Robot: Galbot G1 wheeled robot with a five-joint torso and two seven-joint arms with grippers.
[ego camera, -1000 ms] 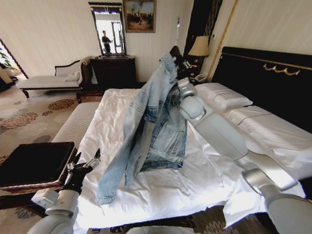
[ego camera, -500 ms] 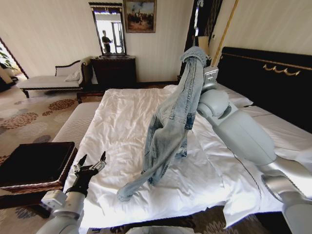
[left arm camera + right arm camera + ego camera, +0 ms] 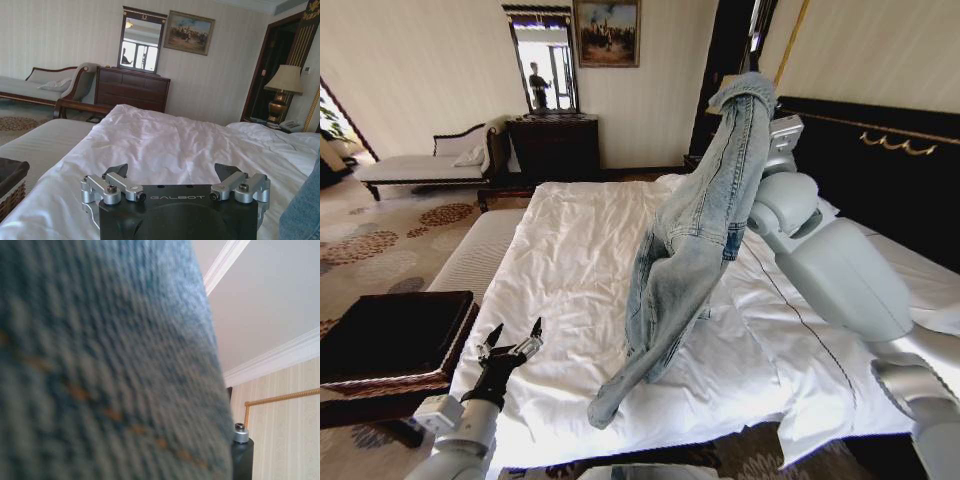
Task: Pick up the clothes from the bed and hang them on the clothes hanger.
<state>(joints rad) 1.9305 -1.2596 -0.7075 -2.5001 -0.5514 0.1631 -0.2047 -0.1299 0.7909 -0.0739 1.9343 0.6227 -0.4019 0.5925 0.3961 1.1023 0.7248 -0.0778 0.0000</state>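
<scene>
Our right tool holds the jacket [image 3: 695, 235] high at two o'clock, grip hidden; it hangs lengthwise over the bed [image 3: 570, 250]; left tool [image 3: 510, 345] spread, idle at seven.

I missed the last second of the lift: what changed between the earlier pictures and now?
The right arm raised the denim jacket higher and further to the robot's right; its lower sleeve now trails near the bed's side edge. The left gripper stayed low at the bed's corner, jaws open.

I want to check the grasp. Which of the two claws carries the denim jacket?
The right claw, raised high near the headboard, carries the denim jacket, which hangs down from it. The left claw is open and empty, low at the bed's foot.
</scene>
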